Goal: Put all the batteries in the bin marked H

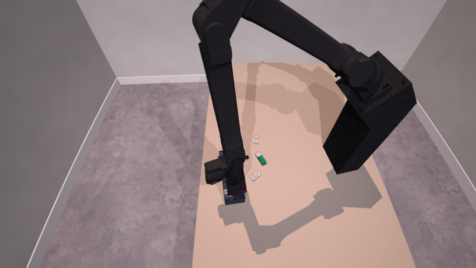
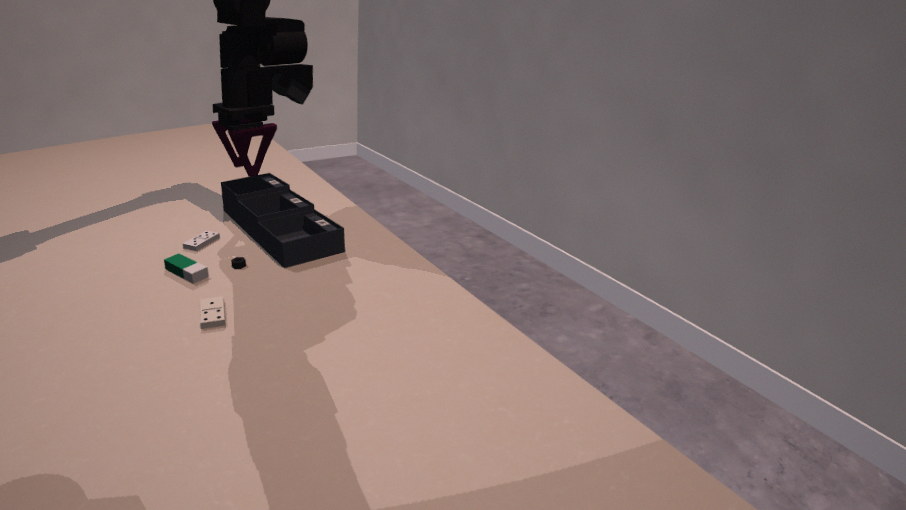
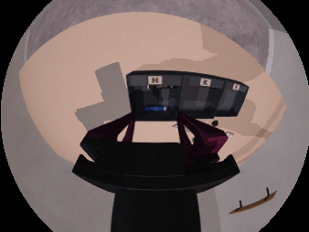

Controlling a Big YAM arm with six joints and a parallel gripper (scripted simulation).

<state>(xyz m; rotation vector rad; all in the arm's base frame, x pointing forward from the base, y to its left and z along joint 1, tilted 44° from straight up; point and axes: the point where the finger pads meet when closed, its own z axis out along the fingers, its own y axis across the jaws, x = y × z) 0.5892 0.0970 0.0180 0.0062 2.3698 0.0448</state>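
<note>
Three joined black bins (image 2: 282,218) stand in a row at the table's edge. The bin marked H (image 3: 154,97) is the far one in the exterior view (image 2: 253,188). A blue battery (image 3: 157,108) lies inside it. My gripper (image 2: 251,165) with maroon fingers hangs just above bin H, open, with nothing between the fingers; it also shows in the wrist view (image 3: 154,122). In the top view the arm hides most of the bins (image 1: 234,197).
Beside the bins lie two white dominoes (image 2: 200,239) (image 2: 212,312), a green and white eraser (image 2: 185,267) and a small black round thing (image 2: 238,262). The arm's large black base (image 1: 369,123) stands at the table's other side. The bins sit near the table edge.
</note>
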